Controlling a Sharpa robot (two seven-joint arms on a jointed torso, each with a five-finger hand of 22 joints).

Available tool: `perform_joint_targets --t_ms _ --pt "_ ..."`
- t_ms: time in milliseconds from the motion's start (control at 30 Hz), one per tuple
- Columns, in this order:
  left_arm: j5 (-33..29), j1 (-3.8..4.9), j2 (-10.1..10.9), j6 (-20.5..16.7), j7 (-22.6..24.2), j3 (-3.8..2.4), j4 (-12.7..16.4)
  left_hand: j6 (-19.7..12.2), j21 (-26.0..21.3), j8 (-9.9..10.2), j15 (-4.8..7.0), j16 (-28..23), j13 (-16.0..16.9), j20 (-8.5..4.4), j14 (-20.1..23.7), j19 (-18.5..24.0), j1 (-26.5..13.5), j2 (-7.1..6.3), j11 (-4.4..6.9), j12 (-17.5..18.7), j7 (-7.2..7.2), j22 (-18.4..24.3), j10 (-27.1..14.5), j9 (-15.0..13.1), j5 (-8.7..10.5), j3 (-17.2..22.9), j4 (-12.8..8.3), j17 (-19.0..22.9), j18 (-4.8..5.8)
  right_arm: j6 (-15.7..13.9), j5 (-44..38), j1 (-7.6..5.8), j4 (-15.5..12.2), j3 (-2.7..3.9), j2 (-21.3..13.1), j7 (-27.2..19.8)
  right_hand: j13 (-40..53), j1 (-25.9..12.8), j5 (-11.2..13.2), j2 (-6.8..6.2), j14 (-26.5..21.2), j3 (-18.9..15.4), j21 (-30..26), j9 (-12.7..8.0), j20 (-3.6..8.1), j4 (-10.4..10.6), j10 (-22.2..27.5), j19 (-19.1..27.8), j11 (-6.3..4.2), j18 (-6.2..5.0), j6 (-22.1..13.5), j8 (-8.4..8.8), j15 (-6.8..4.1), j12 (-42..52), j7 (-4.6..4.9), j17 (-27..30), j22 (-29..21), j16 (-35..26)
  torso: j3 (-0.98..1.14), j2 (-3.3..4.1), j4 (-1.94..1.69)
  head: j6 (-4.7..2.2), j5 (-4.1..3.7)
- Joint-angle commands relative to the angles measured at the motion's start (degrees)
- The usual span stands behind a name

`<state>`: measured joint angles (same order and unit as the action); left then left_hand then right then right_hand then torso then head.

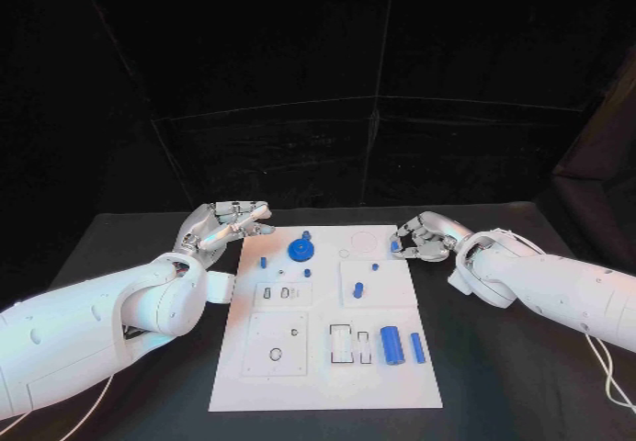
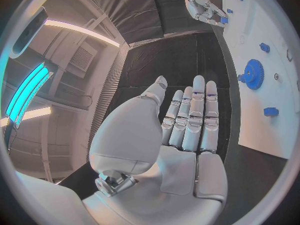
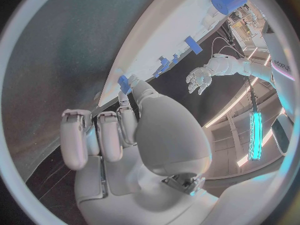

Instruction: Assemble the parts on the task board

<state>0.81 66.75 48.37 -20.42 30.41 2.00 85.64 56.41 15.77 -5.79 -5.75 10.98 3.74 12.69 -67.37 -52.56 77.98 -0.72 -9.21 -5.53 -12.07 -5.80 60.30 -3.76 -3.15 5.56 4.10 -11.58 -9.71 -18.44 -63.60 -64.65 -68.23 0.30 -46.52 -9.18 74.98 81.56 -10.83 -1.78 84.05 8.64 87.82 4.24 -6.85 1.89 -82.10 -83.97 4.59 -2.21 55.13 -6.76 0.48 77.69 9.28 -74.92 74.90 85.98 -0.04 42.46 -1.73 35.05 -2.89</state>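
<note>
Right hand [image 1: 422,237] sits right of centre in the head view, at the task board's [image 1: 384,386] upper right edge. We see it pinching a small blue part [image 1: 395,246] between thumb and a fingertip, the other fingers curled; the right wrist view shows the same small blue part [image 3: 124,82] at the fingertips, against the board's edge.

Left hand [image 1: 222,227] lies left of centre, just off the board's upper left edge. In the left wrist view the left hand [image 2: 187,130] has its fingers straight and close together, and we note nothing in it.

We record the board as a white plate in the middle of the black table [image 1: 530,395], running down to the lower centre of the head view. On it, by size: a blue gear [image 1: 302,249] in the upper middle; a blue cylinder [image 1: 391,344] with a thinner blue bar [image 1: 416,347] beside it at lower right; a blue peg [image 1: 357,291] at centre right; small blue pieces near the gear, too small for us to tell apart.
</note>
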Motion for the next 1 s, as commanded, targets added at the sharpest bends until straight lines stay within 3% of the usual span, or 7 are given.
perform_joint_targets --t_ms 33,600,833,1000 --pt "0.26 0.06 -0.07 0.62 0.17 -0.05 0.05 0.21 -0.28 0.35 -0.38 -0.33 -0.03 0.17 -0.08 -0.19 -0.17 0.50 0.08 0.28 -0.02 0.10 -0.07 0.02 0.03 -0.15 -0.35 -0.06 -0.85 0.55 0.14 -0.08 -0.07 0.03 0.13 -0.32 3.18 -0.23 0.55 0.69 4.04 0.25 -0.07 0.05 0.34 -0.37 -0.01 -1.84 -0.50 0.85 0.68 -0.24 -0.48 0.30 -0.12 -6.01 9.57 0.31 -0.01 -0.02 0.04 0.06 -0.02" --pt "0.27 0.05 -0.06 0.59 0.11 -0.05 0.01 0.20 -0.31 0.40 -0.39 -0.39 -0.04 0.17 -0.07 -0.19 -0.13 0.60 0.07 0.33 -0.02 0.13 -0.09 0.02 0.10 -0.11 -0.41 -0.09 -0.85 -0.16 -0.18 -0.07 0.07 0.03 0.33 -0.02 3.63 -0.99 1.53 1.31 4.11 1.05 0.03 0.18 0.88 -0.89 -0.40 -2.05 -1.33 0.91 3.76 -0.99 -1.13 0.70 -1.14 -6.28 9.85 0.39 0.01 -0.01 0.06 0.15 0.03" --pt "0.27 0.04 -0.05 0.56 0.05 -0.05 0.05 0.20 -0.32 0.41 -0.39 -0.41 -0.04 0.17 -0.06 -0.19 -0.13 0.62 0.07 0.35 -0.02 0.14 -0.09 0.03 0.12 -0.10 -0.42 -0.11 -0.85 -3.80 -2.08 -0.07 -0.51 0.03 0.34 1.97 3.79 -1.35 1.54 2.95 4.19 2.14 0.17 0.61 1.54 -0.94 -0.61 -2.32 -2.23 0.99 6.34 -1.84 -1.88 0.79 -2.20 -6.61 10.21 0.49 0.01 -0.03 0.01 0.25 -0.02" --pt "0.27 0.04 0.02 0.52 0.00 -0.05 0.12 0.20 -0.32 0.41 -0.39 -0.41 -0.04 0.17 -0.06 -0.19 -0.13 0.62 0.07 0.35 -0.02 0.14 -0.09 0.03 0.12 -0.10 -0.42 -0.11 -0.85 -6.85 -2.84 -0.07 -2.15 0.04 0.04 2.62 3.80 -1.50 1.62 3.24 4.20 2.35 0.16 0.68 1.71 -0.95 -0.65 -2.31 -2.39 0.99 6.69 -1.92 -2.04 0.78 -2.38 -6.65 10.19 0.50 0.01 -0.05 0.06 0.30 0.14"
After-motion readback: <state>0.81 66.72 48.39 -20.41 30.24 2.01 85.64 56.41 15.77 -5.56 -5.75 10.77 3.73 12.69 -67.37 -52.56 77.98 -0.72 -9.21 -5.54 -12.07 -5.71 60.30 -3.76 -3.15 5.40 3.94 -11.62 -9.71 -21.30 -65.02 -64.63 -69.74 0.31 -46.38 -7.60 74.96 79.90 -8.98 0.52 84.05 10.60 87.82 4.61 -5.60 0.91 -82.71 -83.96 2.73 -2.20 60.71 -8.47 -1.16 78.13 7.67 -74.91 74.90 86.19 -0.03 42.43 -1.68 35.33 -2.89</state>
